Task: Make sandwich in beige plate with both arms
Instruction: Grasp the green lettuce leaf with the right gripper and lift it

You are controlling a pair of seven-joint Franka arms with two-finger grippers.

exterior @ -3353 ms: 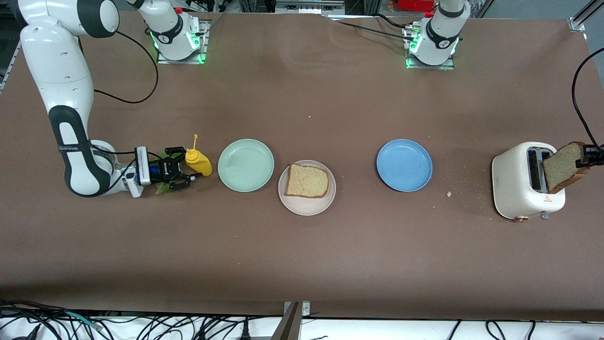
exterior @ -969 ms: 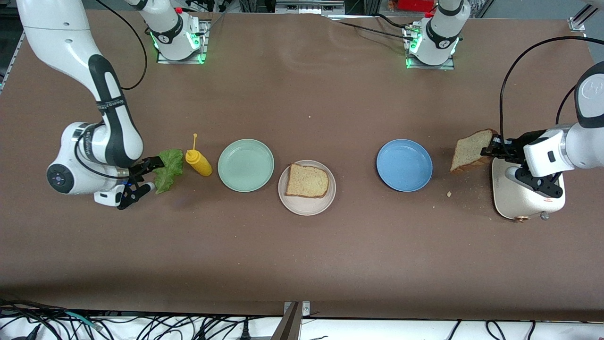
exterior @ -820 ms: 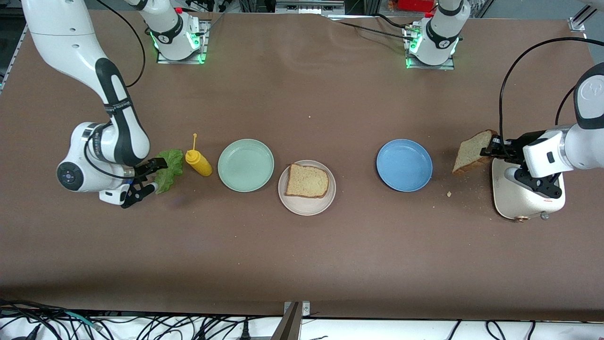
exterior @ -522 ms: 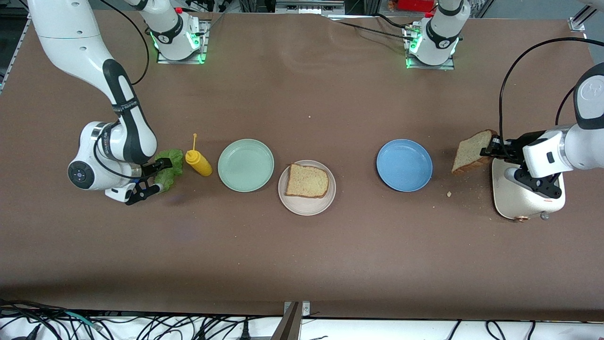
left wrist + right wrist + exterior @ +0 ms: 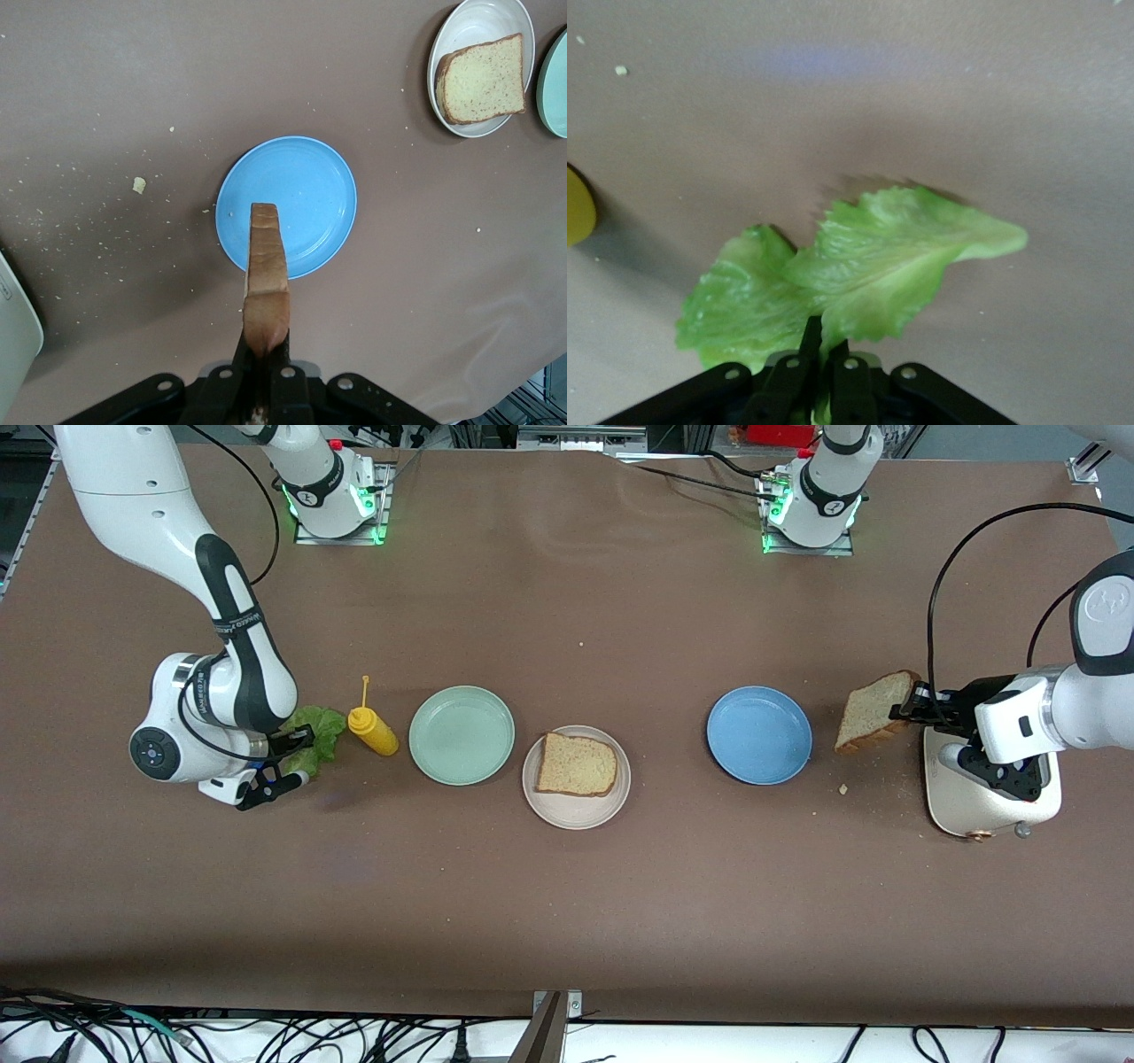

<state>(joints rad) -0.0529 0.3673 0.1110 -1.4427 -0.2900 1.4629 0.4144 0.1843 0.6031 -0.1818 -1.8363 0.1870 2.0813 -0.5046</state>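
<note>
Right tool [image 5: 819, 376] has just clamped the ruffled green lettuce leaf [image 5: 312, 737] beside the yellow squeeze bottle [image 5: 372, 728]. Left tool [image 5: 912, 710] grips a tan bread slice [image 5: 870, 712] near the blue plate [image 5: 758, 734]. Round beige plate [image 5: 576, 811] holds one slice [image 5: 576, 764]; filling comes next.

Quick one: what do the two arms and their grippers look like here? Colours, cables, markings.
Both arms are glossy white with rounded joints and black bands; the right arm's band carries white lettering. The right gripper and left gripper are black, two-fingered. Black cables loop along each arm. Green lights glow at both bases.
</note>
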